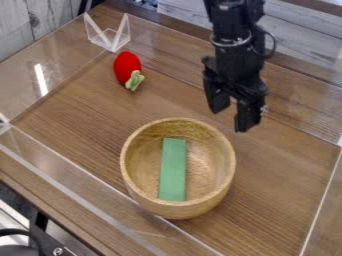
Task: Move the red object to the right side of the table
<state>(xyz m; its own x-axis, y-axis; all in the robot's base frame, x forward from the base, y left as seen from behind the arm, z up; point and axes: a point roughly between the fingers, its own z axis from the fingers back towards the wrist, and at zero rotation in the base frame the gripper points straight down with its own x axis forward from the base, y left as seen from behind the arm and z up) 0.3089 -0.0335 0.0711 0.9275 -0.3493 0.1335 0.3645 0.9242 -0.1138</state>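
The red object (127,67) is a small rounded toy fruit with a light green stem end, lying on the brown wood-grain table (80,115) at the back left. My gripper (230,111) hangs open above the table's middle right, just behind the bowl's far rim, with nothing between its fingers. It is well to the right of the red object and apart from it.
A round light wooden bowl (178,167) holding a flat green rectangular block (174,167) stands at the front centre. Low clear acrylic walls (54,170) edge the table. A clear folded stand (106,30) sits at the back left corner.
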